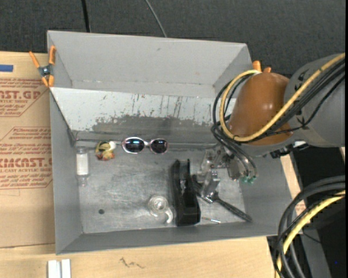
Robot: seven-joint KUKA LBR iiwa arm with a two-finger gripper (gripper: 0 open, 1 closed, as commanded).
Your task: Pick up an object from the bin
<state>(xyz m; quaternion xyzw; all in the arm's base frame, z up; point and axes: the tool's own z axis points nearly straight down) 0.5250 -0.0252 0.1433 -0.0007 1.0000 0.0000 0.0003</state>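
Observation:
My gripper (209, 182) hangs low over the right part of the bin floor, just right of a black stapler-like thing (184, 200) that lies lengthwise toward the front wall. It looks close to or touching that thing's right side. A thin black pen-like rod (232, 209) lies slanted on the floor just below and to the right of the gripper. Nothing shows between its jaws.
Sunglasses with mirrored lenses (145, 146) lie at the foot of the back wall, with a small yellow and red toy (105, 150) to their left. A clear vial (82, 164) lies by the left wall. A clear round piece (158, 204) sits left of the black thing.

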